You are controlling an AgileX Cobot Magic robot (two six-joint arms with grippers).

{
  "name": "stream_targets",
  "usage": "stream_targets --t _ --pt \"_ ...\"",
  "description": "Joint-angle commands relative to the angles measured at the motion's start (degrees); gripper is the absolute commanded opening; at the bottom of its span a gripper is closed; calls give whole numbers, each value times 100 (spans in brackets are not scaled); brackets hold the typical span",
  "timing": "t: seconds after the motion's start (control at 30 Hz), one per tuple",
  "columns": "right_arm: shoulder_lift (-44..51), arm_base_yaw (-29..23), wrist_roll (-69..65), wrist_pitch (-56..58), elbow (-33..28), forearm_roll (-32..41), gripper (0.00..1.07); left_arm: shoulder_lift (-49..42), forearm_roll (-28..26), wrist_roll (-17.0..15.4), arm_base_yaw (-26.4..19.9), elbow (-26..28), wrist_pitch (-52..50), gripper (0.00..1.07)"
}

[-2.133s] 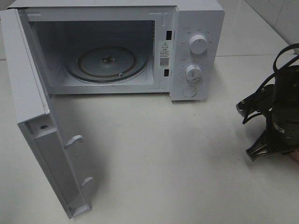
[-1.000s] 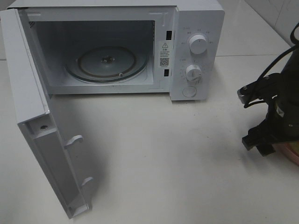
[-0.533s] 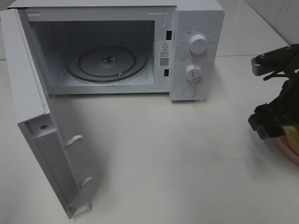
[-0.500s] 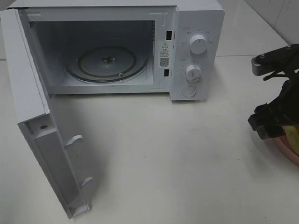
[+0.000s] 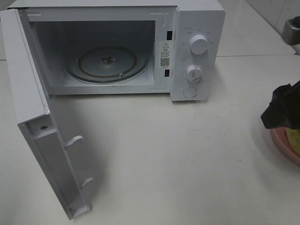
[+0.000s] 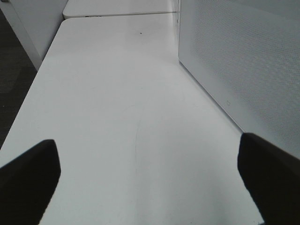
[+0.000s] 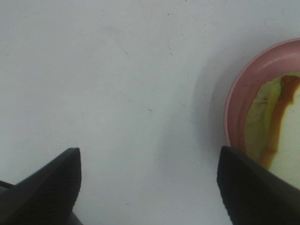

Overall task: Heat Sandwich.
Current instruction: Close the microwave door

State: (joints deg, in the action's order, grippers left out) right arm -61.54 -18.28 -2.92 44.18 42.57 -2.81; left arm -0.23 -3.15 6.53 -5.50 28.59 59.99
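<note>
Microwave (image 5: 197, 51) door (image 5: 42, 140) is standing open over a bare turntable (image 5: 107, 63), so loading and heating are remaining. Right gripper (image 7: 147, 187) is hovering wide open and empty just beside the sandwich (image 7: 276, 126), which is lying on the pink plate (image 7: 234, 103) well apart from the oven; left gripper (image 6: 150, 180) is likewise gaping, holding nothing.

The exterior high camera looks down from the front onto the white table (image 5: 187, 159), facing the open microwave (image 5: 197, 51) at middling range. The left wrist camera skims low along the tabletop beside the microwave's perforated wall (image 6: 243, 61). The right wrist camera points straight down, close, sharing the pink plate (image 7: 236, 98) with the high view.
</note>
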Motion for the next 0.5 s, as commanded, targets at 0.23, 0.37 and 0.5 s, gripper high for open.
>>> stream_targets --t 0.23,0.37,0.5 --pt "1289 17 149 768 17 166 76 -120 -40 17 17 -23 -63 98" --pt "1776 17 149 1060 11 166 76 -120 -40 17 17 -23 -63 98" --pt "2246 17 149 1301 -52 166 76 -120 -40 17 17 -23 -63 98"
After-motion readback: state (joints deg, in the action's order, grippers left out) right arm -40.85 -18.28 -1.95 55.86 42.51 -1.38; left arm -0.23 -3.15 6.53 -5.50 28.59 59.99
